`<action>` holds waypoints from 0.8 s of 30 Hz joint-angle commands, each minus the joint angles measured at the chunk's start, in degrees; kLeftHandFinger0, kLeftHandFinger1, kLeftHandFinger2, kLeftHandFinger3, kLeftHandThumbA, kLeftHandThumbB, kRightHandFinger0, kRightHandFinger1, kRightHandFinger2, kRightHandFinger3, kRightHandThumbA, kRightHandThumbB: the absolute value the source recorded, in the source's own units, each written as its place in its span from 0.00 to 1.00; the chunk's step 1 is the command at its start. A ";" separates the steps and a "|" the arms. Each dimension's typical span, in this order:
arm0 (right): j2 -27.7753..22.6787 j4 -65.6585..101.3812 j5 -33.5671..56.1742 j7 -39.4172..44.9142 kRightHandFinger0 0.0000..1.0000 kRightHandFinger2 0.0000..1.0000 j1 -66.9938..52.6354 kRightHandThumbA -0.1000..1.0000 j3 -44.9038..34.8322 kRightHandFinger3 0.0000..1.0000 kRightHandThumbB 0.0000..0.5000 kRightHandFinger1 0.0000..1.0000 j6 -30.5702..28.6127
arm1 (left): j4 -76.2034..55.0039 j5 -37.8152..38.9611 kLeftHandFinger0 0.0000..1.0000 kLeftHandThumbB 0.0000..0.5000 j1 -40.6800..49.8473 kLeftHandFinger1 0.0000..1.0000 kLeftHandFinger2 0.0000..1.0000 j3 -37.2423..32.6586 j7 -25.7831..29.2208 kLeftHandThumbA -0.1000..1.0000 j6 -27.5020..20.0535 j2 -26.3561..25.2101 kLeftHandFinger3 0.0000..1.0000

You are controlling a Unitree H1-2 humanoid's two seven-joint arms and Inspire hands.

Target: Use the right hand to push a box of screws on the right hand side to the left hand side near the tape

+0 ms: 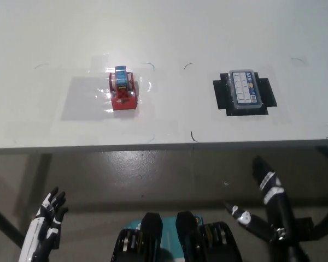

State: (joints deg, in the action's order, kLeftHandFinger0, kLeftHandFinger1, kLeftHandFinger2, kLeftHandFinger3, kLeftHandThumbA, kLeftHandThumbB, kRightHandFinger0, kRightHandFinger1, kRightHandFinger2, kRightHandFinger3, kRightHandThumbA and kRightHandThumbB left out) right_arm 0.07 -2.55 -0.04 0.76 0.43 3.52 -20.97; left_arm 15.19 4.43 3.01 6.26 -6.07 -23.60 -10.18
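A clear box of screws (245, 90) with a blue label lies flat on a black cross-shaped mat at the table's right side. A red tape dispenser (123, 88) with a blue top stands on the left part of the white table (169, 43). My black right hand (267, 204) hangs below the table's front edge at the lower right, open, well short of the box. At the lower left, also below the table edge, my white left hand (49, 218) rests open with nothing in it.
The table's front edge (153, 144) runs across the middle of the picture. Thin black pen marks dot the tabletop. Below the edge lies grey floor, with dark table legs at the far left and right.
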 commanded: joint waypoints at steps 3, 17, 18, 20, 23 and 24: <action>0.08 7.07 0.48 -2.15 0.96 1.00 6.24 1.00 -3.68 1.00 0.46 1.00 -0.71 | -1.54 0.51 0.99 0.55 -0.41 1.00 1.00 0.54 -1.18 0.82 -3.33 -0.84 1.00; -4.38 1.38 0.97 -3.68 1.00 1.00 25.64 1.00 -10.56 1.00 0.34 1.00 7.69 | -2.12 0.16 0.98 0.54 0.21 1.00 1.00 0.42 -1.85 0.82 -3.33 -0.81 1.00; -4.92 -0.77 0.83 -3.87 1.00 1.00 27.97 1.00 -10.98 1.00 0.34 1.00 7.95 | -2.08 -0.26 0.97 0.53 0.22 1.00 1.00 0.38 -1.65 0.82 -3.33 -0.75 1.00; -5.82 -5.33 0.31 -4.56 1.00 1.00 31.95 1.00 -11.57 1.00 0.35 1.00 6.93 | -2.04 -0.31 0.96 0.54 0.18 1.00 1.00 0.32 -1.66 0.82 -3.33 -0.63 1.00; -6.34 -10.02 -1.03 -6.02 1.00 1.00 35.82 1.00 -12.11 1.00 0.36 1.00 6.43 | -2.14 -0.46 0.96 0.54 0.35 1.00 1.00 0.30 -1.59 0.82 -3.33 -0.61 1.00; -6.81 -13.02 -0.60 -5.92 1.00 1.00 38.19 1.00 -12.22 1.00 0.29 1.00 5.59 | -2.00 -0.34 0.96 0.54 0.27 1.00 1.00 0.28 -1.72 0.82 -3.33 -0.64 1.00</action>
State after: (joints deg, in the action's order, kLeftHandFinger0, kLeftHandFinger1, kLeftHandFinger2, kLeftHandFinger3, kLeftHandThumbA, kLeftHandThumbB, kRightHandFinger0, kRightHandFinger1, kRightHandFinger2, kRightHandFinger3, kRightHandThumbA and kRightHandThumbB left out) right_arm -5.41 -10.84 -0.33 -2.94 31.65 -7.72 -14.81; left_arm 14.50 4.54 3.24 6.54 -7.18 -24.61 -10.18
